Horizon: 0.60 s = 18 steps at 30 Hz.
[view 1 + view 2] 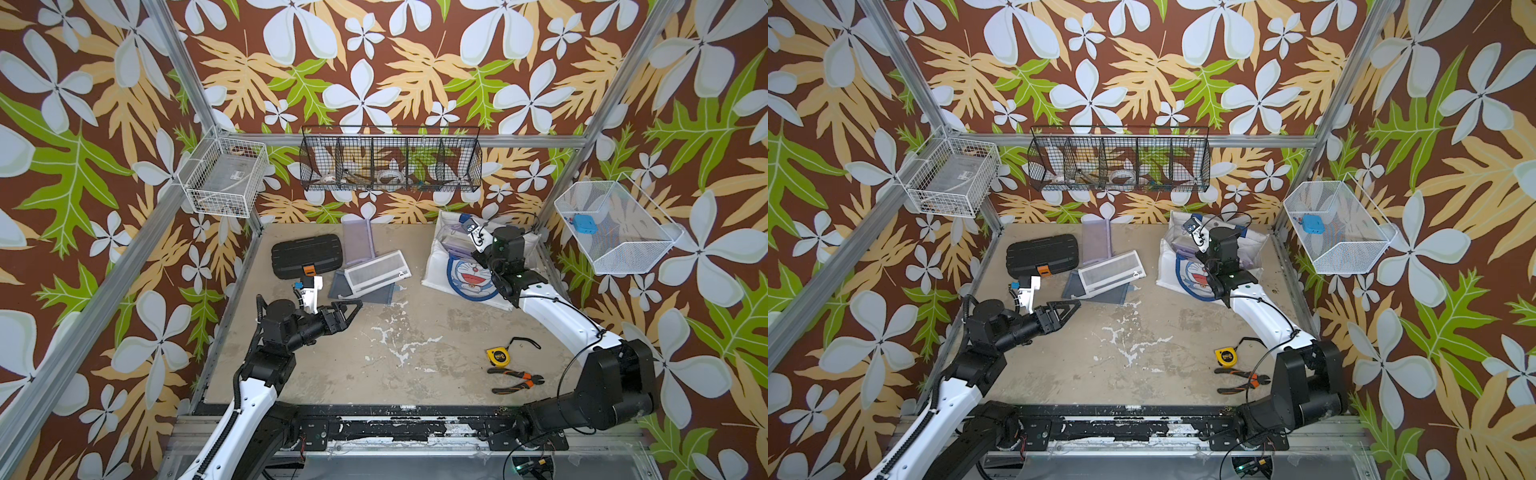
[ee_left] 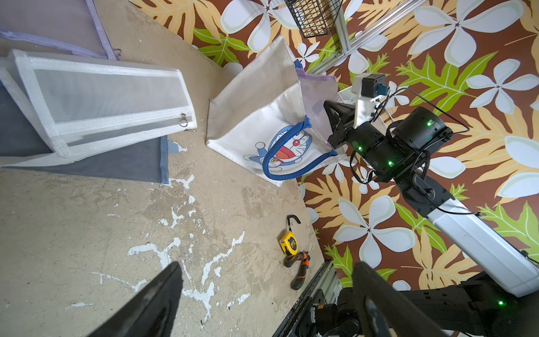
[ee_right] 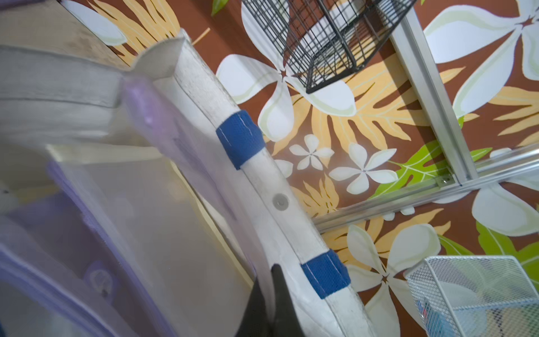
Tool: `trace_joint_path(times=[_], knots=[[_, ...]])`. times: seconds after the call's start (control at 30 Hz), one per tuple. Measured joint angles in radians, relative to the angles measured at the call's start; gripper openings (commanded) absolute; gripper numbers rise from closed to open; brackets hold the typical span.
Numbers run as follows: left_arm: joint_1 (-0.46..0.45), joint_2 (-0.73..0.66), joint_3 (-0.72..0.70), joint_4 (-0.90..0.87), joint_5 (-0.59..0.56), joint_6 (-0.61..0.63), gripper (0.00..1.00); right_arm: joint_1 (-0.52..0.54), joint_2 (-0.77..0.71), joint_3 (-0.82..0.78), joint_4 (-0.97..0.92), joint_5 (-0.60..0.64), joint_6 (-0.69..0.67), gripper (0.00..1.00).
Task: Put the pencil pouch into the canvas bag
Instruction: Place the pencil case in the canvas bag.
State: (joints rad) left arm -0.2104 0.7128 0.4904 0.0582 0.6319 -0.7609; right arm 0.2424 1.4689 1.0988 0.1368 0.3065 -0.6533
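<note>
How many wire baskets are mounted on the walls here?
3: a white wire basket on the left-hand wall frame, a black divided wire basket on the back wall, and a white mesh basket on the right-hand wall. None appears hidden.

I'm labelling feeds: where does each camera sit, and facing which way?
Top views: high behind the bases, looking down at the beige table; left arm, right arm show.
Left wrist: faces across to the white canvas bag; open left fingers show.
Right wrist: at the bag's mouth, facing the purple mesh pencil pouch; shut right fingers show.
All share the bag.
</note>
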Motion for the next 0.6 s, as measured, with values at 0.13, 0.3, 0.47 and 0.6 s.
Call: trace_joint_path(times=[0.13,0.3,0.47,0.6], knots=[[0.0,0.01,-0.008,0.001,-0.003,0.0,0.92,-0.001,0.011,-0.005,0.012,0.05,0.002,0.15],[0.001,0.014,-0.011,0.007,-0.008,-0.001,0.93,0.001,0.016,-0.004,0.007,0.064,0.021,0.62],[0.001,0.021,-0.024,0.006,-0.027,-0.001,0.92,0.001,-0.046,-0.024,0.01,0.023,0.061,0.74],[0.001,0.024,-0.028,-0.003,-0.052,0.0,0.91,0.003,-0.117,-0.047,0.004,-0.018,0.111,0.63]])
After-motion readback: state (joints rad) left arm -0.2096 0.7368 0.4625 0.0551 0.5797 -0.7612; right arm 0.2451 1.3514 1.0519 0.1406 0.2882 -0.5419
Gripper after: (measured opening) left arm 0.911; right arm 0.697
